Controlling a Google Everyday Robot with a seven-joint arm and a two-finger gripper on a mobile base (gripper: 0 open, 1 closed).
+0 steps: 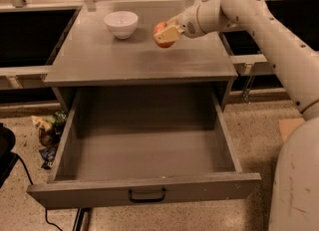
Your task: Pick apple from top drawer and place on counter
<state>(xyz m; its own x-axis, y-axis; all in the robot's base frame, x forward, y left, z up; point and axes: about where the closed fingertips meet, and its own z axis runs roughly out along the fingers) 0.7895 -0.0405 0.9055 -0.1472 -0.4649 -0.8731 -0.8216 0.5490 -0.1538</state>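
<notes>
The red-orange apple (162, 35) is held in my gripper (165, 33), whose pale fingers (168, 35) are closed around it. It hangs low over the grey counter (124, 63), right of centre; I cannot tell whether it touches the surface. The arm reaches in from the right. The top drawer (142, 150) stands pulled fully out below the counter, and nothing shows inside it. Its front panel carries a small black pull handle (147, 195).
A white bowl (121, 24) sits on the counter at the back left, a short way left of the apple. Crumpled wrappers (48, 130) lie on the speckled floor left of the drawer. A cardboard box (290, 127) lies at the right.
</notes>
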